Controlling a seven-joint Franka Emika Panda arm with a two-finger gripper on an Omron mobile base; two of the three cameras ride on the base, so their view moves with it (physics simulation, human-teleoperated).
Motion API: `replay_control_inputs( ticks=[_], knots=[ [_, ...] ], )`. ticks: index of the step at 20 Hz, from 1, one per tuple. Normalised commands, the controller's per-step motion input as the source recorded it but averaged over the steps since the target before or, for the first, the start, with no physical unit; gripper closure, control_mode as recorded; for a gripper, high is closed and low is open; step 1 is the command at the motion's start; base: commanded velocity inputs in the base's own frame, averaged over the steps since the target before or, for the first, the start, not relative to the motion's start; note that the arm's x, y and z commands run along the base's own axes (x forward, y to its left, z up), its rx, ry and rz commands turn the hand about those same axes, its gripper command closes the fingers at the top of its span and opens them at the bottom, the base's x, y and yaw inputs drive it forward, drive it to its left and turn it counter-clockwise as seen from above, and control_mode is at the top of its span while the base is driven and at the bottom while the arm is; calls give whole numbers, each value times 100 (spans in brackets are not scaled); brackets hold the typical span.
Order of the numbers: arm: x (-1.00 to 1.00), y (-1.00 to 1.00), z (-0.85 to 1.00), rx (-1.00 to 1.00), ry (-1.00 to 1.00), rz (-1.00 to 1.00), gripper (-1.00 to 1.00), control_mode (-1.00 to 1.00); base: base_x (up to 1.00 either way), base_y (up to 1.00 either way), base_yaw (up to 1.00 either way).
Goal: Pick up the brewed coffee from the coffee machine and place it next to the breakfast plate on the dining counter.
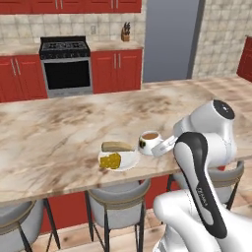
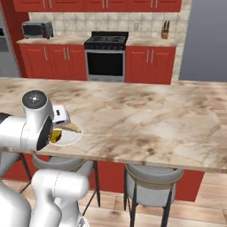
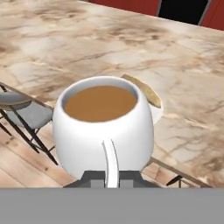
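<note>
White and round-bodied, the small cup of brown coffee is held by its side handle in the two-finger gripper, jaws closed narrowly on it. It is seen just right of the small round white plate with bread and yellow food, near the front edge of the long beige marble-patterned counter. Grey stools are tucked below. A black stove is set far behind.

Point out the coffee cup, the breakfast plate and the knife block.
coffee cup (image 1: 149,141): left base view, white side wall.
breakfast plate (image 1: 131,160): left base view, bare right part.
knife block (image 1: 126,35): left base view, wooden body.
</note>
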Motion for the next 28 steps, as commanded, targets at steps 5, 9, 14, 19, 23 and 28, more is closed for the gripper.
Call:
replay_control_inputs(
  ticks=[5, 9, 14, 19, 23, 28],
  knots=[
    [0, 0, 0, 0, 0, 0, 100, 100, 32, 25, -34],
    [19, 4, -9, -5, 0, -14, 100, -100, 17, 9, -16],
    [41, 0, -20, -4, 0, -19, 100, -100, 0, 0, 0],
    [48, -10, -31, 0, 0, -7, 100, -100, 0, 0, 0],
    [41, -23, -37, 0, 0, 0, 100, -100, 0, 0, 0],
    [46, -24, -40, 0, 0, 3, 100, -100, 0, 0, 0]
  ],
)
